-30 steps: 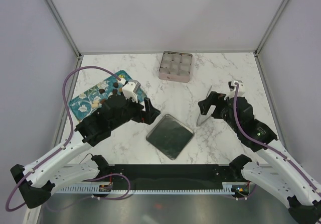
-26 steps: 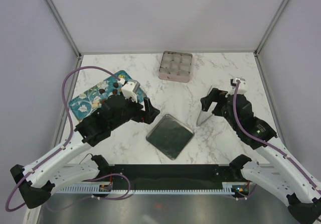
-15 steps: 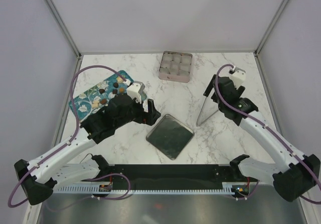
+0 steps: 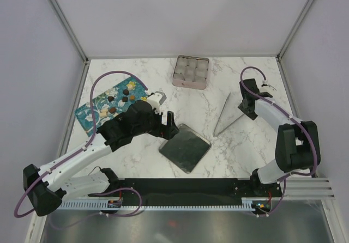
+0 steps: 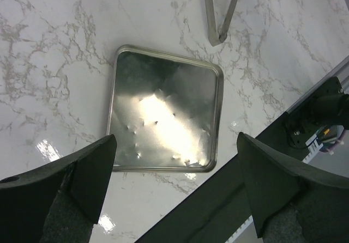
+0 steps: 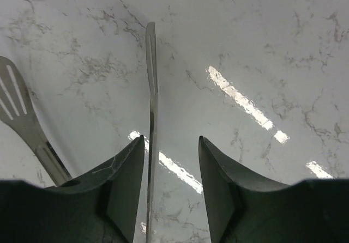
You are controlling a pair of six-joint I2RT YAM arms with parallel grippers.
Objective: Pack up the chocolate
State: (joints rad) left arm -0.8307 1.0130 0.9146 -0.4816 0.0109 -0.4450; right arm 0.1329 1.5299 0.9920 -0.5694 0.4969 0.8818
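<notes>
- Left gripper (image 4: 168,126) hangs over the far corner of the square silver metal lid (image 4: 185,147); jaws wide apart, nothing between them.
- Left wrist view: both dark fingers (image 5: 82,183) frame that lid (image 5: 163,117), which lies flat on the white marble table (image 5: 49,52).
- Small brown chocolate pieces (image 4: 125,98) sit loose on the teal floral rectangular tray (image 4: 90,115) at the table's left side.
- Chocolate is behind and to the left of the left gripper, past its wrist; near it, not touching.
- Right gripper (image 4: 245,109) is down at the spread end of the silver metal tongs (image 4: 226,117), on the right of the table.
- Right wrist view: jaws partly open, straddling one tong arm (image 6: 151,101) seen edge-on. It sits just beside the left finger (image 6: 122,188), with a clear gap to the other finger; can't tell if it touches.
- Second, slotted tong arm (image 6: 19,107) lies outside the jaws, to the left.
- Chocolate is well apart from the right gripper, across the table.
- Pink square tin of pale paper cups (image 4: 191,71) stands at the far edge, between the two grippers.
</notes>
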